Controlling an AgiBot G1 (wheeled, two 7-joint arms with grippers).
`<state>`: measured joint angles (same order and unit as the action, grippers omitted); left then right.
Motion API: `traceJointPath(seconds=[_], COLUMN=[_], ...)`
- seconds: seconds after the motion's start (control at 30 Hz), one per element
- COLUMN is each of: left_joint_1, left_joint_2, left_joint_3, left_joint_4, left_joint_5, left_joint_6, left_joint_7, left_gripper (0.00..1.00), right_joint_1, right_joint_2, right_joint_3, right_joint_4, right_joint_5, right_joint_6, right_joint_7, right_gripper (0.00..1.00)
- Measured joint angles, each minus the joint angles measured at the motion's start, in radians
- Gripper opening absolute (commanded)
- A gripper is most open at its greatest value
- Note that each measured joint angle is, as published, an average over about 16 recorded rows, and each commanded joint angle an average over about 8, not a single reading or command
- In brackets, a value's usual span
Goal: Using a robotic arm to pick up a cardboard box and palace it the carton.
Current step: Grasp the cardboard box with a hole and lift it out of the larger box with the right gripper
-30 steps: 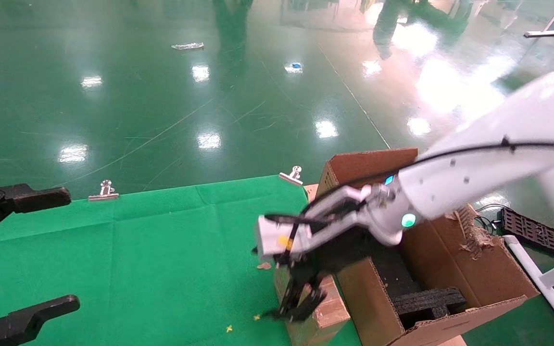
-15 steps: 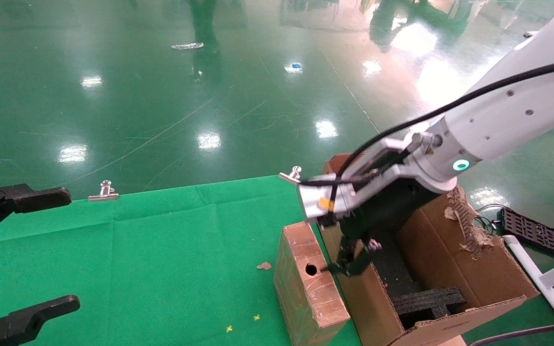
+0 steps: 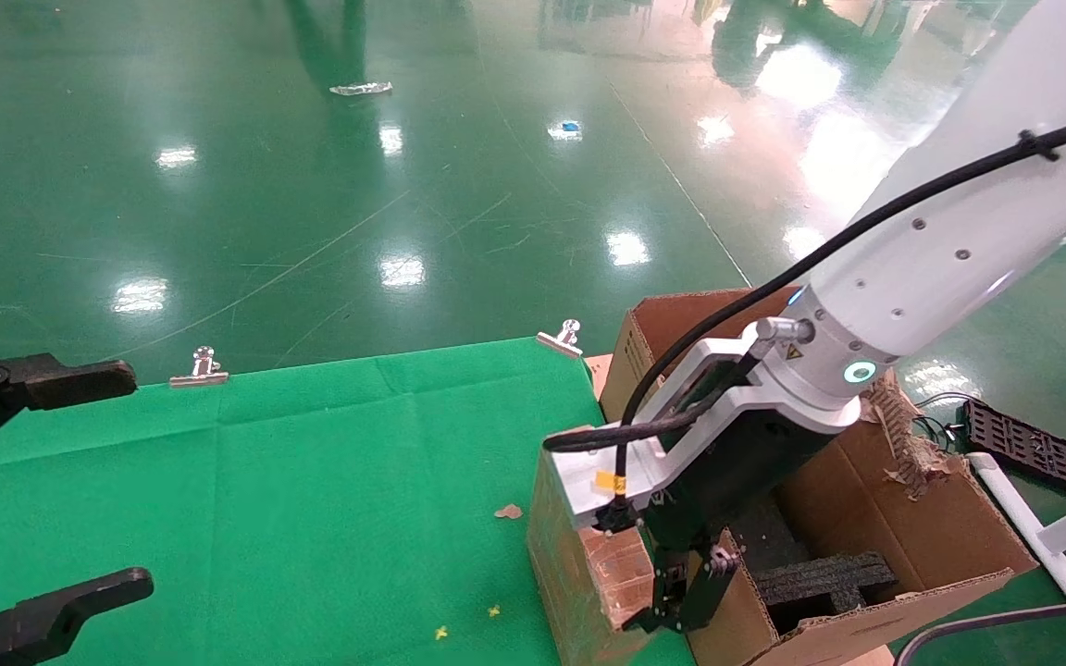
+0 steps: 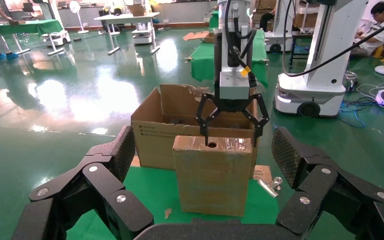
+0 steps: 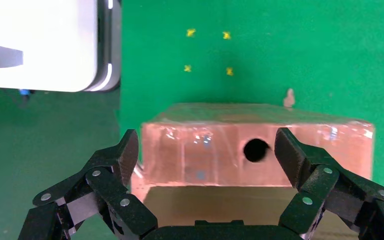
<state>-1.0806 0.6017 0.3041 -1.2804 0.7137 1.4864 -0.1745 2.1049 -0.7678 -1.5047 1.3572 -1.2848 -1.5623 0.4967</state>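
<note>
— Step in hand? Reaching for the grasp: white tubular right robotic arm's black gripper [image 5: 205, 165] spread wide, straddling the holed top of the slim taped brown cardboard box [image 4: 213, 172], upright on green cloth [image 3: 265, 481].

— Next? Lower, clamp, lift clear.

— Obstacles? Close alongside, large open corrugated carton [image 3: 912, 527] with black foam inserts [image 3: 820, 578]; tall near flap. Left gripper [image 3: 33, 490] parked, splayed.

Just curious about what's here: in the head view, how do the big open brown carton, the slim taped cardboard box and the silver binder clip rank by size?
Largest to smallest:
1. Big open brown carton
2. Slim taped cardboard box, partly hidden by the right gripper
3. Silver binder clip
</note>
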Motion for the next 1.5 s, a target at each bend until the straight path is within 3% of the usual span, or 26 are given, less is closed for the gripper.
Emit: traceJointPath(seconds=[0.5,0.63,0.8,1.07,1.23,1.5], left_joint_1=[0.000,0.000,0.000,0.000,0.000,0.000], left_joint_2=[0.000,0.000,0.000,-0.001,-0.001,-0.001], left_joint_3=[0.001,0.001,0.001,0.001,0.002,0.002], left_joint_4=[0.000,0.000,0.000,0.000,0.000,0.000], left_joint_5=[0.000,-0.001,-0.001,-0.001,-0.001,-0.001], left_joint_6=[0.000,0.000,0.000,-0.001,-0.001,-0.001], left_joint_7=[0.000,0.000,0.001,0.001,0.001,0.001], left_gripper=[1.00,1.00,1.00,1.00,1.00,1.00], right_joint_1=[0.074,0.095,0.115,0.107,0.077,0.032], right_joint_2=[-0.035,-0.044,-0.052,-0.052,-0.051,-0.080], right_joint_3=[-0.111,-0.136,-0.161,-0.176,-0.169,-0.178], right_joint_4=[-0.005,-0.011,-0.026,-0.096,-0.154,-0.215], right_joint_5=[0.010,-0.022,-0.056,-0.027,0.035,0.066], right_joint_6=[0.030,0.044,0.063,0.086,0.093,0.100], right_joint_7=[0.083,0.203,0.421,0.755,0.825,0.853], right_gripper=[1.00,1.00,1.00,1.00,1.00,1.00])
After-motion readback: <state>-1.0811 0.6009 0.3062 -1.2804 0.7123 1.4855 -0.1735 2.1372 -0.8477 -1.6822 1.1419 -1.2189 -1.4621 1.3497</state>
